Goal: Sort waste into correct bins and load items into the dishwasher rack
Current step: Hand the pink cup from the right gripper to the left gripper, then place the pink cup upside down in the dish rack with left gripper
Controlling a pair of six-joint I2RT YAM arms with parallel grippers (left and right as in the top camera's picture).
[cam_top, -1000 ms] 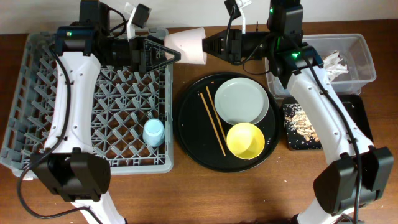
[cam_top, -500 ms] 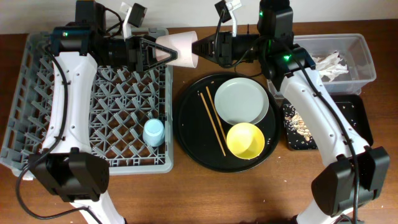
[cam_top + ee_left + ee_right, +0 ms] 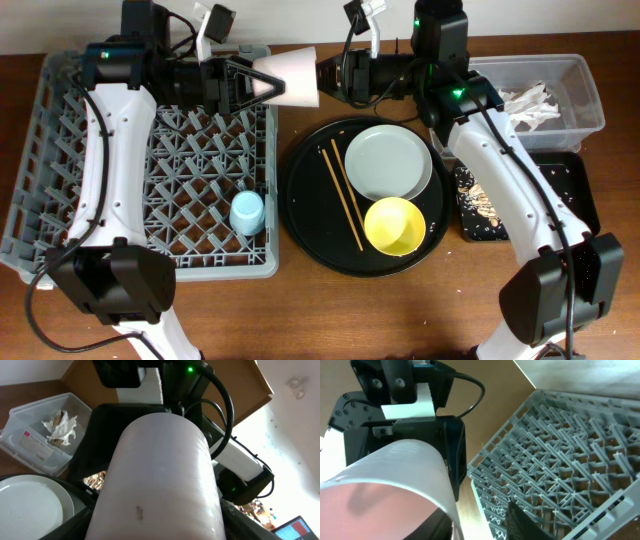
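A small pink cup (image 3: 290, 78) hangs in the air on its side above the back of the table, between my two grippers. My left gripper (image 3: 258, 83) is shut on its narrow end; in the left wrist view the cup (image 3: 160, 480) fills the frame between the jaws. My right gripper (image 3: 325, 76) is at the cup's rim and open. In the right wrist view one finger is inside the cup (image 3: 385, 485) and the other finger (image 3: 520, 520) stands apart outside it. The grey dishwasher rack (image 3: 60, 150) holds a light-blue cup (image 3: 247, 212).
A large round black tray (image 3: 305, 215) holds the grey-green plate (image 3: 388, 162), the yellow bowl (image 3: 394, 226) and the chopsticks (image 3: 345, 200). The clear tub (image 3: 590, 100) holds white napkins (image 3: 525, 100). The shallow black tray (image 3: 575, 190) holds brown scraps (image 3: 485, 205).
The right arm carried the pink cup leftward into the left gripper's fingers, which now hold its narrow end. The right gripper's fingers now stand apart at the rim.
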